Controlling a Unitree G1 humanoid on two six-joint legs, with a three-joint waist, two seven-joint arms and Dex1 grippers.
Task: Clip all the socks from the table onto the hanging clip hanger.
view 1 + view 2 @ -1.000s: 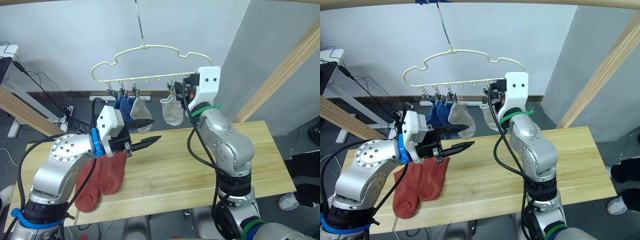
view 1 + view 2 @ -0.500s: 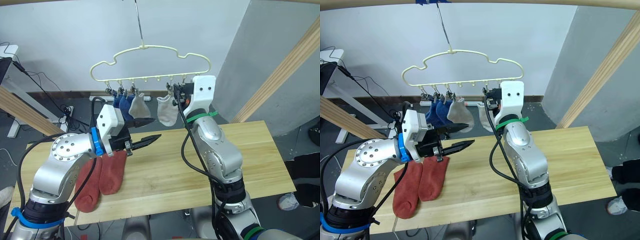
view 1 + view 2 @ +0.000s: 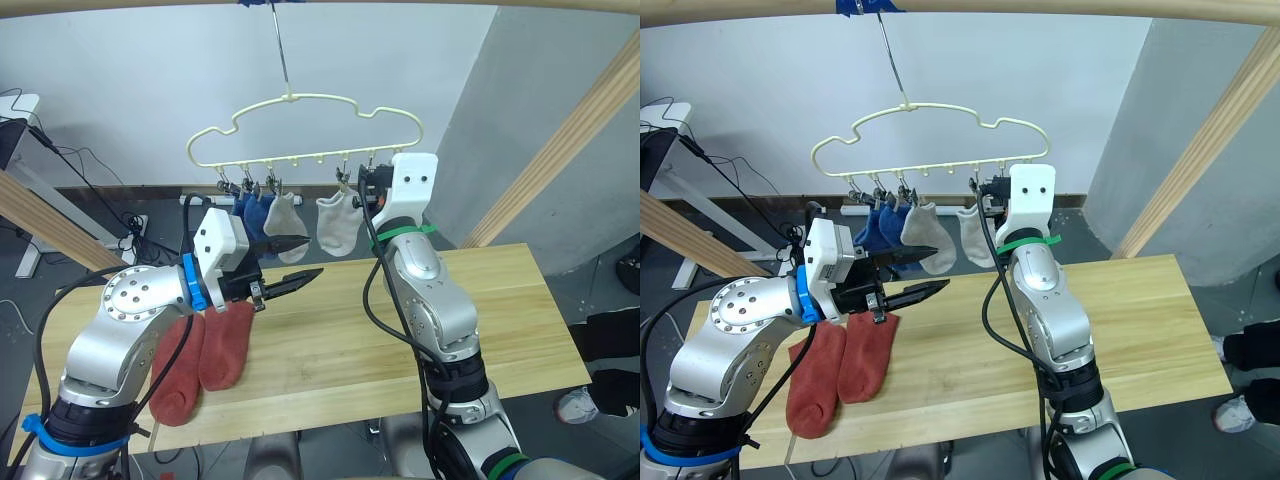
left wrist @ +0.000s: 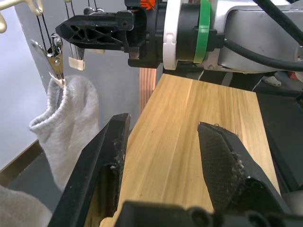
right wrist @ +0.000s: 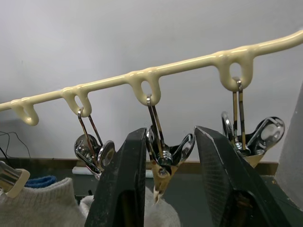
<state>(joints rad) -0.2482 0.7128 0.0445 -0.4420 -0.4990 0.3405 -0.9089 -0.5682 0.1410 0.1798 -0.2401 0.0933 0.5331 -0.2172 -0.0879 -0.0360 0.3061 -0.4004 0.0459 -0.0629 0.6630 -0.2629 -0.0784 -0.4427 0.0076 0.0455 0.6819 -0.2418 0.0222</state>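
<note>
The pale-yellow clip hanger (image 3: 300, 128) hangs from a rail above the table (image 3: 320, 345). Clipped to it are blue socks (image 3: 252, 212) and two grey socks (image 3: 285, 214) (image 3: 337, 222). Two rust-red socks (image 3: 226, 343) (image 3: 176, 372) lie side by side on the table's left part. My right gripper (image 5: 170, 135) is raised to the clip row, open, with a metal clip (image 5: 163, 158) between its fingers; the next clip to its left holds the right-hand grey sock (image 5: 158, 215). My left gripper (image 3: 298, 261) hovers open and empty above the red socks, below the hanging socks.
A thick wooden rail with blue tape (image 3: 875, 6) carries the hanger's hook. Slanted wooden beams (image 3: 560, 150) (image 3: 45, 225) stand at both sides. An empty clip hangs to the right of the one between my right fingers. Cables lie on the floor behind.
My right arm drew its elbow in, and the gripper shifted left along the clip row. The hanger and the right grey sock swung slightly. The left arm stayed still.
</note>
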